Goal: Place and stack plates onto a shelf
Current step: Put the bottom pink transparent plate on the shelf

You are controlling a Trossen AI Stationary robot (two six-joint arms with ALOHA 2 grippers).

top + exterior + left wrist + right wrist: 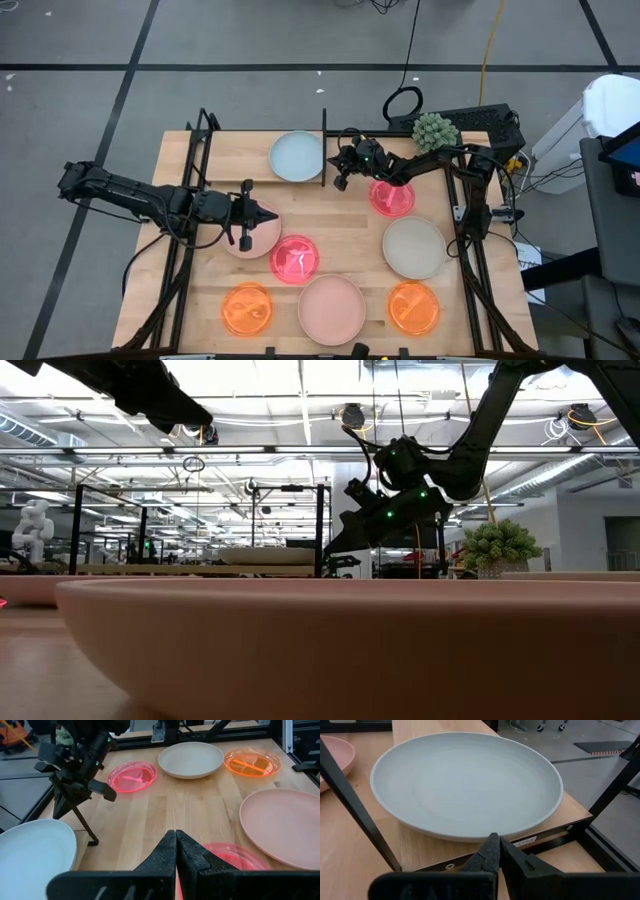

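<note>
Round matte light-blue plate [465, 785] already sits on the low light-wood shelf [435, 851]; seven plates wait on the tabletop [340, 225]. Right gripper [340, 181] beside the shelf, left gripper [243, 217] over the pale-pink plate [262, 238]: fingers pressed together, both empty. Next: spread fingers, pinch rim, lift level.
</note>
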